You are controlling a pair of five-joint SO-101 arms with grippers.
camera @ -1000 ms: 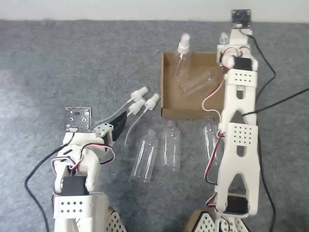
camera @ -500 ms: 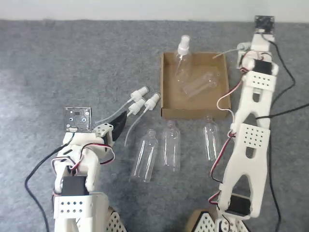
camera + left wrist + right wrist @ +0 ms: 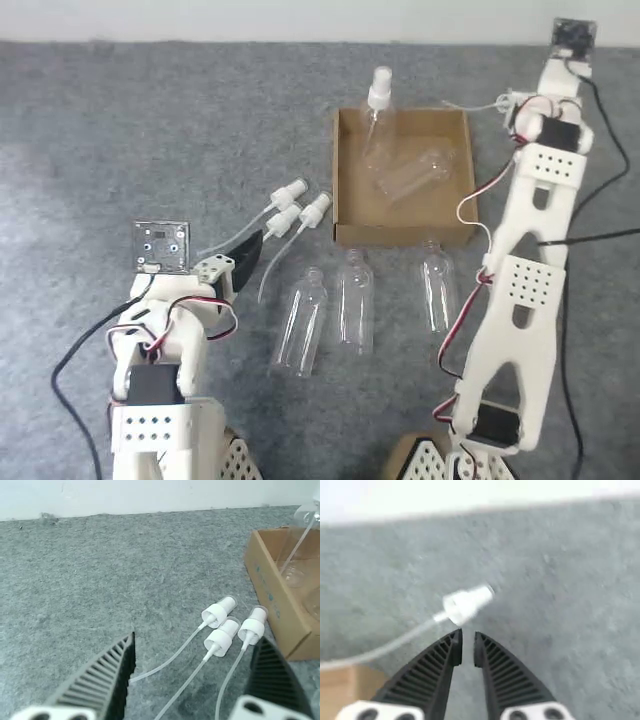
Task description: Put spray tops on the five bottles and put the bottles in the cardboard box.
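Now the right arm stands out past the far right corner of the cardboard box [image 3: 400, 235]. A second ago it hung over the box's right wall, and it has since swung outward and away from the base. Its right hand [image 3: 465, 639] is all but closed, with only a sliver of gap between the fingers, and it grips nothing. A loose spray top [image 3: 467, 602] appears to lie on the desk [image 3: 150, 120] just ahead of the fingertips, its thin tube trailing back towards the box corner.

Nothing else has shifted. The left hand [image 3: 195, 642] stays low over the desk, spread wide and empty, with the three spray tops [image 3: 290, 210] just beyond it, their tubes running back between its fingers. Three uncapped bottles [image 3: 355, 300] lie side by side on the desk just in front of the box, as before. Inside the box, a capped bottle [image 3: 378, 110] stands against the far wall and a second bottle [image 3: 415, 172] lies on the floor of the box. Whether that one carries a top I cannot tell.

The swing probably means the right arm is going after the stray top by the corner. With its fingers this close together it would have to open them before it could take the top, and a closed hand pushed forward risks nudging the top farther off. The task is well short of done, with three bottles to cap and box.
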